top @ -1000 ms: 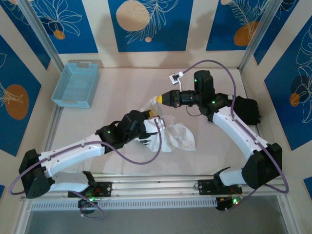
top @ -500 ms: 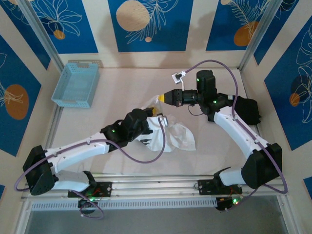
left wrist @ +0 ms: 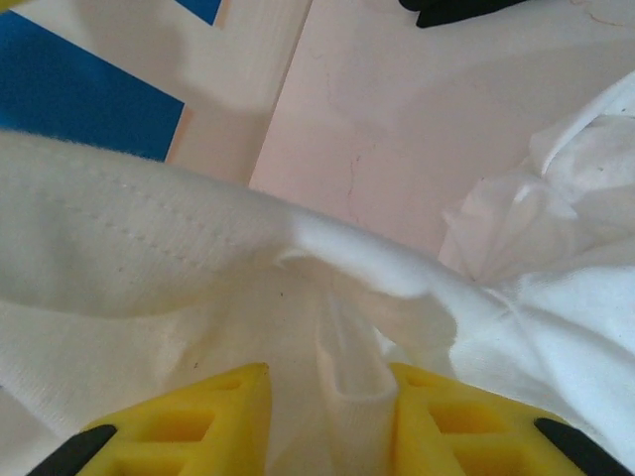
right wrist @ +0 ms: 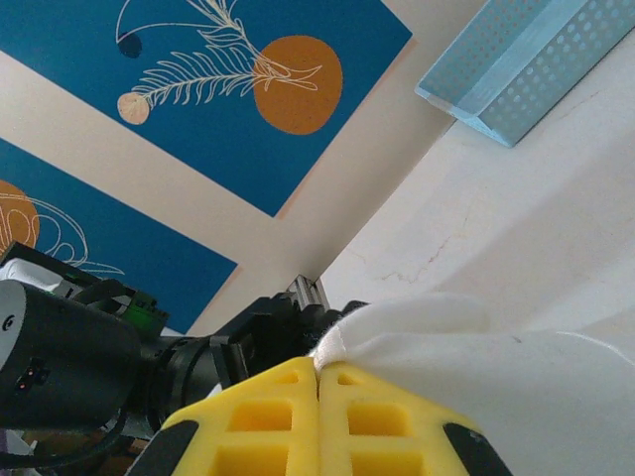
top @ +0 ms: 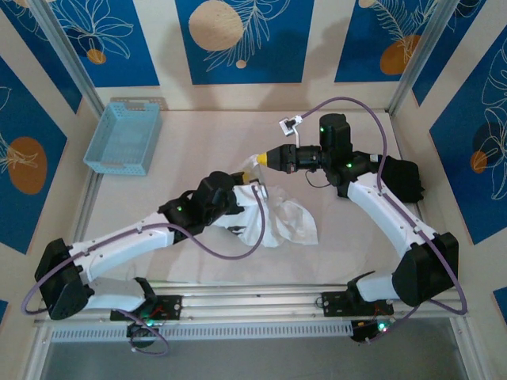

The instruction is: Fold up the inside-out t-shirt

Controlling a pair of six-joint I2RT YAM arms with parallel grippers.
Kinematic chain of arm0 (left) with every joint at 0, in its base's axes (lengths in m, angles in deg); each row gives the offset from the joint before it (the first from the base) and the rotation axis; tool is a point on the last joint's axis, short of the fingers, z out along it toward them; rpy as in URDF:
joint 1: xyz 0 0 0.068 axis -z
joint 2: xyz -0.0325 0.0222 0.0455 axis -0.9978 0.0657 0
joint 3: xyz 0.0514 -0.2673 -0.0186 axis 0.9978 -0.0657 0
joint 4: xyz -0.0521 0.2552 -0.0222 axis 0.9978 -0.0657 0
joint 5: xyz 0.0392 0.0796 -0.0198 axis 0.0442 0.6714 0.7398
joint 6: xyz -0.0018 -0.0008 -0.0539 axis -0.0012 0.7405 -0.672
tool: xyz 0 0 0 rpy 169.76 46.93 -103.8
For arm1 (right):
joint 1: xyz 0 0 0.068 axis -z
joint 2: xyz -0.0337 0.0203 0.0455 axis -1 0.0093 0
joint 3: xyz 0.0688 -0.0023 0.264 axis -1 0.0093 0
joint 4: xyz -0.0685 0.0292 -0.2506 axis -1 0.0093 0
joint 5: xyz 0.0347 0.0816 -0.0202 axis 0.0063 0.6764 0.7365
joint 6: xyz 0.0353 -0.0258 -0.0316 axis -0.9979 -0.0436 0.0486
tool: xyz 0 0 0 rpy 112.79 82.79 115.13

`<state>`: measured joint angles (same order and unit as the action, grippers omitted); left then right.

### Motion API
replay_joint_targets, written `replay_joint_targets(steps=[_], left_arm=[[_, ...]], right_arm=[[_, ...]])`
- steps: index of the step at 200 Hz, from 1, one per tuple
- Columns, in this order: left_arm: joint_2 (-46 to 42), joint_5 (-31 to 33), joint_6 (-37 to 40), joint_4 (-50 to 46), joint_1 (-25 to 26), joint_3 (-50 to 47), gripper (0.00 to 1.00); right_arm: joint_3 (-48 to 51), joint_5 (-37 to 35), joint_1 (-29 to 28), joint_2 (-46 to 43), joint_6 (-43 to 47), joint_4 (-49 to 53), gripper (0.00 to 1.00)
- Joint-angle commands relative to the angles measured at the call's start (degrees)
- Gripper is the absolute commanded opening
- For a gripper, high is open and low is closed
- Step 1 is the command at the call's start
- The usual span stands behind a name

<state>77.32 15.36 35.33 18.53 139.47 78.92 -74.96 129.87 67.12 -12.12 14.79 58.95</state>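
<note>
**Right claw gripping, left claw closing on the white shirt mid-counter**

The right claw [top: 255,164] has its yellow fingers pressed together on an edge of the inside-out t-shirt [top: 289,222], holding that edge up off the counter [top: 198,142]. In the right wrist view the cloth [right wrist: 476,367] spreads to the right from the pinched tips [right wrist: 318,369]. The left claw [top: 242,190] sits just below and to the left of the right claw. Its fingers [left wrist: 198,421] stand a little apart, closing on a bunched fold of the shirt [left wrist: 149,238] in the gap between them. The rest of the shirt lies crumpled beyond the left claw, toward the right arm. A blue basket [top: 123,136] sits well away, far to the left of both claws.
</note>
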Motion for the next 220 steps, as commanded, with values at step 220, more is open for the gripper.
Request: replay_joint_targets(steps=[220], left_arm=[[-24.22, -31.3, -42.71, 8.13, -15.04, -16.63, 0.0]], right_arm=[[-3.27, -11.59, 1.96, -2.73, 11.76, 14.77, 0.0]])
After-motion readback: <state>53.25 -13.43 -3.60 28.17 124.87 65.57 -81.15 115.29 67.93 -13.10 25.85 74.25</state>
